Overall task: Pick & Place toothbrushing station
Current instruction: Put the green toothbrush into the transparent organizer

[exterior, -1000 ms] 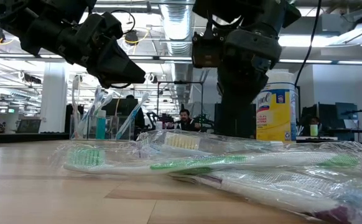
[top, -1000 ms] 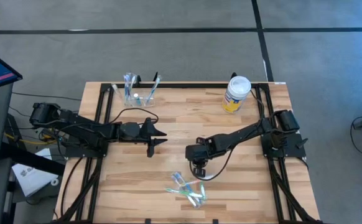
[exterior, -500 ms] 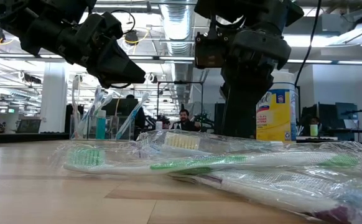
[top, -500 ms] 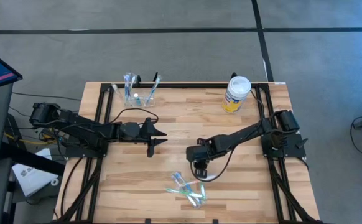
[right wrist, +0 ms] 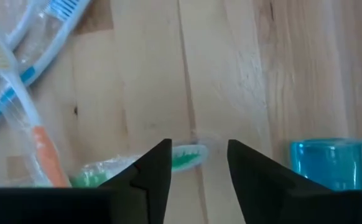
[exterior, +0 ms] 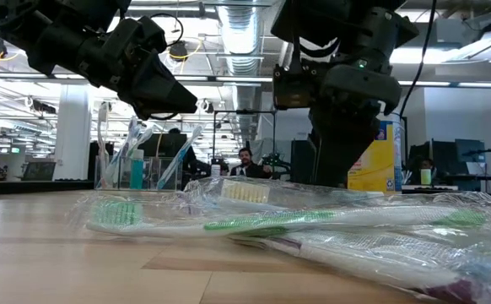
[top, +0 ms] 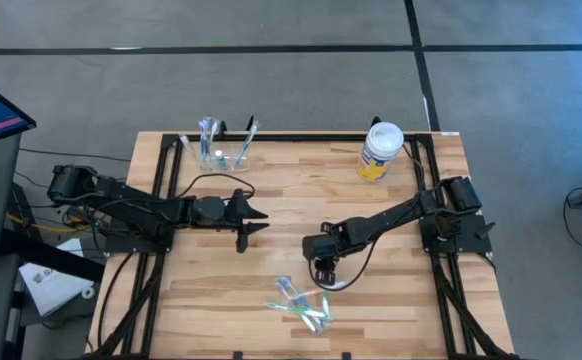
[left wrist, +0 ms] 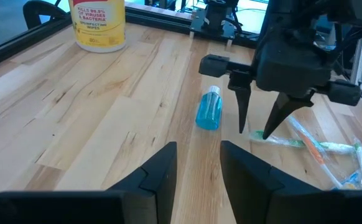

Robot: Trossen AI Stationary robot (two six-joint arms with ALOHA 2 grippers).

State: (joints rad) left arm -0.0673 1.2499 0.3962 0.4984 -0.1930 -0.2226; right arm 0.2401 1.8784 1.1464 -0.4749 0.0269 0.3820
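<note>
Toothbrushes (top: 300, 305) near front table edge | right end effector (top: 321, 274) open just above | left end effector (top: 247, 220) open, mid-table

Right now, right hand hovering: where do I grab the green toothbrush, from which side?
Take the green toothbrush by its slim neck behind the bristles, straight from above, closing across it. It lies flat, that end poking clear of the wrapped pile. The open right hand seems aligned along it, so probably rotate first.
</note>
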